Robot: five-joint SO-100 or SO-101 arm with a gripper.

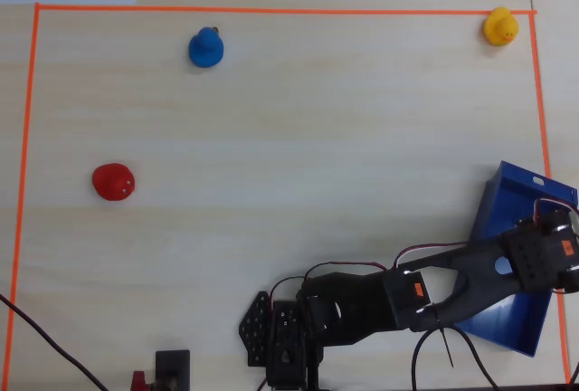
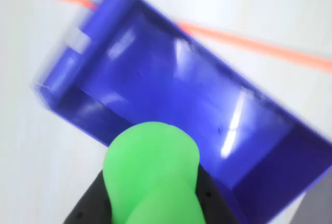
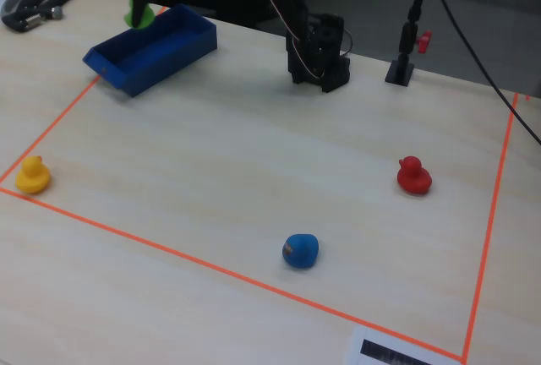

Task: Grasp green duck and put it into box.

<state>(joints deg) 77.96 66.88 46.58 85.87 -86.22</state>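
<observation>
Wrist view shows the black fingers [image 2: 205, 195] clamped on the green duck [image 2: 151, 172], held aloft above the box [image 2: 171, 79] so that, by my judgement, letting go would drop it onto the glossy blue floor. Fixed view puts the duck over the box's far rim, the box sitting across a side of the orange tape border [image 3: 169, 251] on the pale wooden surface [image 3: 254, 145]. No readable writing shows anywhere.
</observation>
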